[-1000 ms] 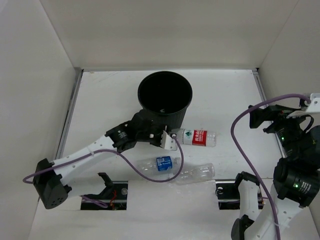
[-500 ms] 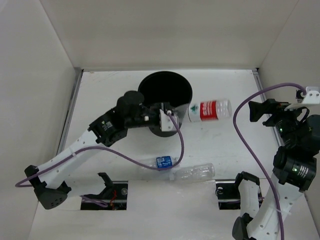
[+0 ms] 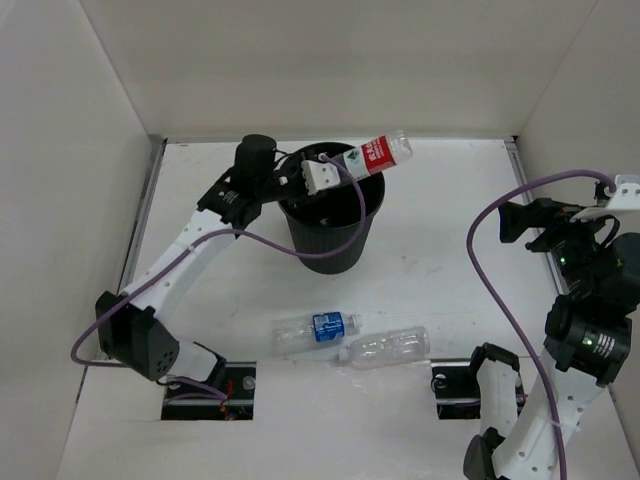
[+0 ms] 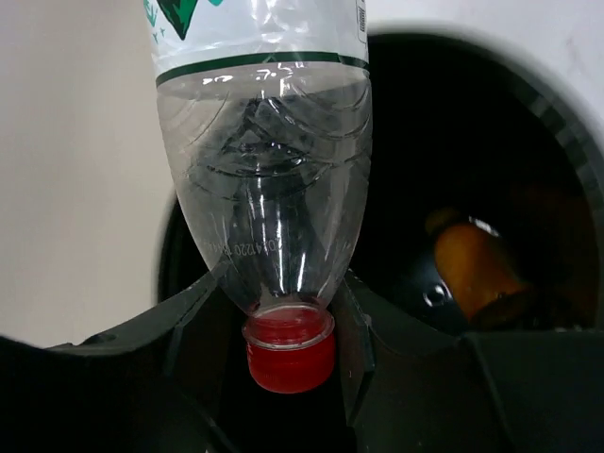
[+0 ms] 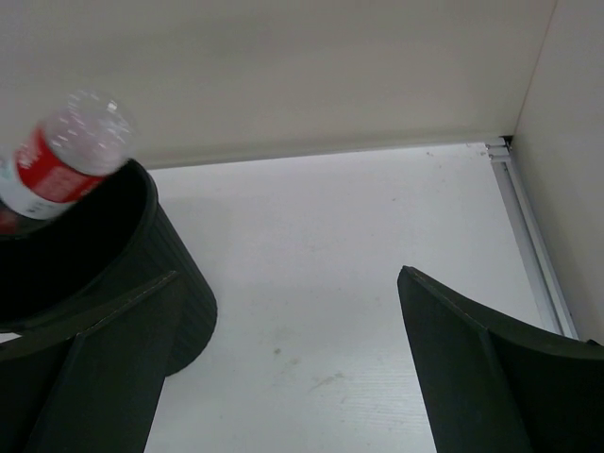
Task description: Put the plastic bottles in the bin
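We see our left claw [image 4: 283, 307] pinching the red-capped bottle [image 3: 375, 153] by its neck, tilted over the black bin [image 3: 330, 240] at its 1 o'clock rim, an orange bottle [image 4: 472, 269] lying inside, the blue-label bottle [image 3: 318, 328] and unlabelled bottle [image 3: 385, 346] on the surface [image 3: 450, 290] at the bin's 6 o'clock, and our right claw [image 5: 283, 359] spread wide at 3 o'clock.

The white counter [image 3: 450, 260] bore the black bin [image 3: 330, 238] standing toward its far edge, left of centre. Near the near edge lay the blue-labelled bottle [image 3: 318, 328] and, just beside it, the unlabelled bottle [image 3: 388, 346], both on their sides.
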